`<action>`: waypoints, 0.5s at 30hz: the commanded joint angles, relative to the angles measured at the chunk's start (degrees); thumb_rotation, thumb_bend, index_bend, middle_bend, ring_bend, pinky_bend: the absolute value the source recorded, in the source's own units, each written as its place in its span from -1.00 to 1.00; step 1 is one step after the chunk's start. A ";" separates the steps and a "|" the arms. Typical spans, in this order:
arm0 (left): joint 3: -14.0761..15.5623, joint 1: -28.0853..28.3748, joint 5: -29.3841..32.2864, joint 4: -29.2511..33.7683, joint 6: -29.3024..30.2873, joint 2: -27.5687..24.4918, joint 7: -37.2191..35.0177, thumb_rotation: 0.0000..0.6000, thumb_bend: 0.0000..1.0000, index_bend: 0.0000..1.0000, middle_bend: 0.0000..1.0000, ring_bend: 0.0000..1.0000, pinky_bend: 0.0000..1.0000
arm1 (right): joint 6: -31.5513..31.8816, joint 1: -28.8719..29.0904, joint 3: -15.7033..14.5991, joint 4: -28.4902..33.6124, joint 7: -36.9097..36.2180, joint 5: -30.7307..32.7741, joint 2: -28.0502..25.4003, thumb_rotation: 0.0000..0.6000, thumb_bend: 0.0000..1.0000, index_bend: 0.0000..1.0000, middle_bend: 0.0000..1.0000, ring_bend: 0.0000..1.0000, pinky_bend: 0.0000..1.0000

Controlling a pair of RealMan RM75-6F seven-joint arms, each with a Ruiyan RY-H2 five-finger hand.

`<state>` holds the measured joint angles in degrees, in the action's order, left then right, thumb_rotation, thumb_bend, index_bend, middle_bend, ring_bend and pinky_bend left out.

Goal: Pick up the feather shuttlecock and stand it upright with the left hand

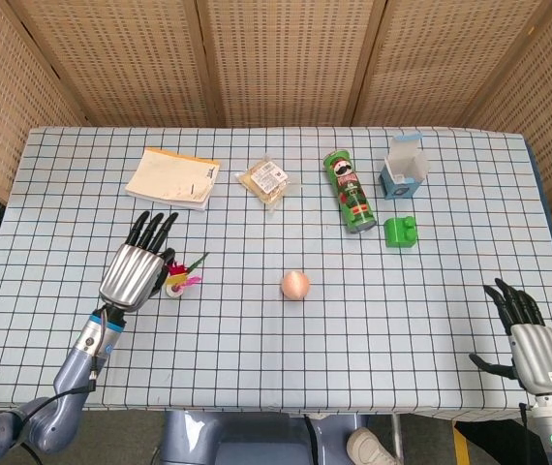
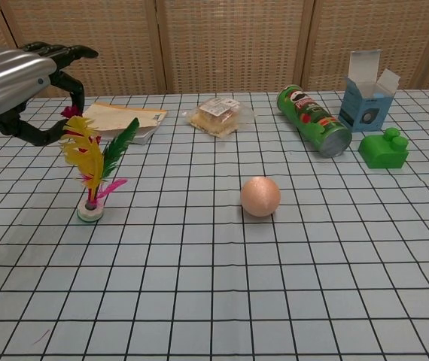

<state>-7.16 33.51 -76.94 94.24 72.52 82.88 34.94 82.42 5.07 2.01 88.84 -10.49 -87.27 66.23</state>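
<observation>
The feather shuttlecock point(image 2: 94, 169) stands nearly upright, its white base on or just above the checked cloth and its yellow, green and pink feathers leaning slightly right. It also shows in the head view as the shuttlecock point(image 1: 181, 279), left of the table's middle. My left hand point(image 2: 15, 75) hangs over it from the left and pinches the feather tips between thumb and a curled finger. Seen from the head, the left hand point(image 1: 136, 266) covers part of the feathers. My right hand point(image 1: 528, 339) hovers by the front right edge, fingers spread, holding nothing.
An orange ball point(image 2: 260, 196) lies right of the shuttlecock. Along the back are a booklet point(image 2: 120, 120), a wrapped snack point(image 2: 217, 114), a lying green crisps can point(image 2: 314, 120), an open blue box point(image 2: 368, 90) and a green brick point(image 2: 384, 147).
</observation>
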 commanded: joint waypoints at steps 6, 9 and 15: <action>0.71 -1.07 -0.86 0.43 0.66 -0.95 -1.22 1.00 -0.31 -0.41 -1.00 -1.00 -1.00 | 0.33 -0.09 0.12 0.10 -0.25 -0.03 -0.11 1.00 -0.92 -1.00 -1.00 -1.00 -1.00; 0.89 -1.87 -1.35 0.73 1.62 -1.80 -1.78 1.00 -0.32 -0.49 -1.00 -1.00 -1.00 | 0.52 -0.14 0.14 0.03 -0.49 -0.15 -0.18 1.00 -0.92 -1.00 -1.00 -1.00 -1.00; 1.54 -3.57 -2.25 1.21 3.22 -3.55 -4.05 1.00 -0.33 -0.57 -1.00 -1.00 -1.00 | 0.66 -0.19 0.00 0.16 -0.32 -0.44 -0.27 1.00 -0.92 -1.00 -1.00 -1.00 -1.00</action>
<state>-5.90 30.43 -78.77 95.24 75.32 79.92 31.56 83.05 4.89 2.03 88.98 -10.85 -87.68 65.98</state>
